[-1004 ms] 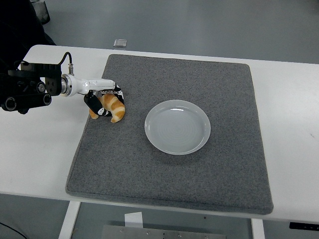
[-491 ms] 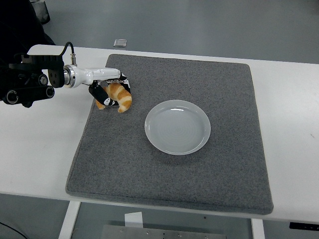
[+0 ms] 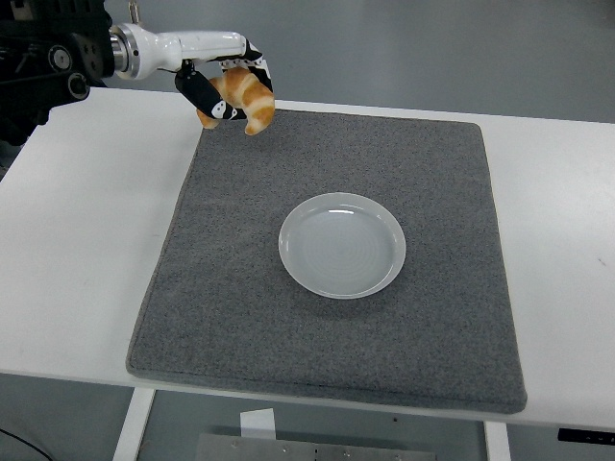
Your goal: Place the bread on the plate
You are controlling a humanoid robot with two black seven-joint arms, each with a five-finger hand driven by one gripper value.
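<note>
Left hand: I see my left hand [image 3: 223,84] at the top left of the view, with the fingers curled around the bread [image 3: 246,95]; it holds nothing else.
Bread: it is a croissant in the air, above the far left corner of the mat [image 3: 231,288], and it touches nothing but the fingers.
Why so high: I judge that I keep it lifted so it can travel over the mat without dragging on the felt.
Plate [image 3: 300,264]: it is white, with nothing on it, near the middle of the mat and well apart from the bread.
Why the mat: I think it is there to stop the plate from sliding when the bread lands.
Next move: I must bring the hand toward me and to the right, then lower it over the plate.
Right arm: not in view.
Table [image 3: 77,250]: white, and it carries the mat.
Count: one bread, one plate, one mat, one hand visible.
</note>
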